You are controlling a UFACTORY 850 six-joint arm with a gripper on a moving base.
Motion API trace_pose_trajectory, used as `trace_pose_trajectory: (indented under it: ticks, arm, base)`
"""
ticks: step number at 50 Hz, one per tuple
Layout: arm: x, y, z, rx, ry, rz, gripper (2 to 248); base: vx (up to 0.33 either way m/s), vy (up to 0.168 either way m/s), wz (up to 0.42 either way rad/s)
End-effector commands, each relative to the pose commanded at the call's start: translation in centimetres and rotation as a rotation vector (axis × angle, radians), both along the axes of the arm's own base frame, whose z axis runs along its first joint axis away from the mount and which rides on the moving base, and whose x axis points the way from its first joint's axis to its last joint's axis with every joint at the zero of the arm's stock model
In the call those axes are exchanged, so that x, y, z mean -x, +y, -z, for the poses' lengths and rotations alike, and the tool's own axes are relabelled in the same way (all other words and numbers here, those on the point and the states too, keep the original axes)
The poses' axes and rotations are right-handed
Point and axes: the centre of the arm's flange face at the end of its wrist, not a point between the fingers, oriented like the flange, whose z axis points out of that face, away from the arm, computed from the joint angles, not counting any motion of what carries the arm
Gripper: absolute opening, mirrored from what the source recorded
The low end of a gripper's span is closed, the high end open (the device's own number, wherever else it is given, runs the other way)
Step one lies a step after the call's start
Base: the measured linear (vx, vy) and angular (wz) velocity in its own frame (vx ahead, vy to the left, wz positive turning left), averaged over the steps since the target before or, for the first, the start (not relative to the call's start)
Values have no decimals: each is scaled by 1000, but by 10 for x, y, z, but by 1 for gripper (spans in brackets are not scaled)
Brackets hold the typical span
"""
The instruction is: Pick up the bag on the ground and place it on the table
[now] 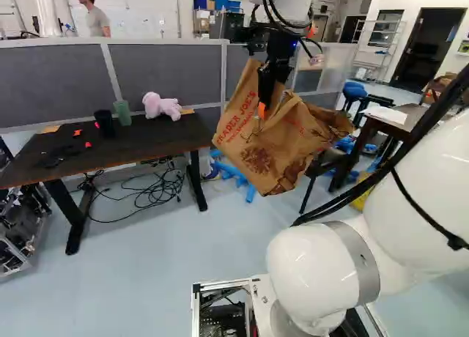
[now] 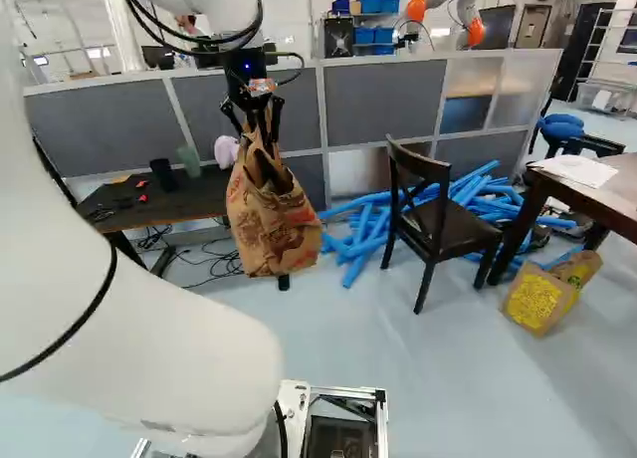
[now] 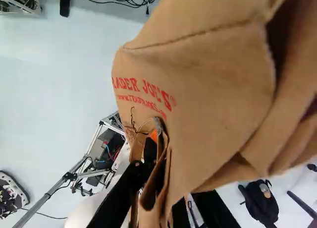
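Bag (image 1: 271,150), brown paper with red print, one: task's item, hanging in the air from my gripper (image 2: 257,132), clear of the floor (image 1: 220,256) and not on the table (image 1: 132,152). Top crumpled, body slanting in the left base view.

Fingers, two, black: clenched on the bag, folded paper pinched between them. One orange pad (image 3: 154,135) shows beside the folds in my wrist view; brown paper spreads broadly ahead of the fingers and beside them.

Table, dark top, black legs: at the left of both base views, beyond the bag, which overlaps its near-right part in the right base view. Borne on it: pink plush toy (image 1: 161,106); green cup (image 1: 122,113); black cup (image 1: 105,123), beside the green one; small orange-red pieces (image 1: 88,144); flat dark items (image 1: 55,158).

Cables (image 1: 157,193), black, tangled: on the floor beneath the table.

Partition (image 1: 168,73), grey panels, pale frame: behind the table.

Chair (image 2: 438,229), dark, one: right of the bag in the right base view, blue tubes (image 2: 358,244) heaped behind and around it.

Second table (image 2: 617,187), brown: right of the chair, white sheet (image 2: 582,169) on top; brown-and-yellow package (image 2: 537,301) on the floor near it.

Another robot (image 2: 438,0), white and orange: beyond the partition.
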Motion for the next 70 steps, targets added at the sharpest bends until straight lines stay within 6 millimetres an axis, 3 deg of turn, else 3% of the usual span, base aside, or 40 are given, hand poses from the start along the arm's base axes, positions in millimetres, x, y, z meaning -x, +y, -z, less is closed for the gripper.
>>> trace_pose_trajectory:
  ticks: [70]
  arm:
    - [0,0,0,0,0,0,23]
  base:
    - [160,86,174]
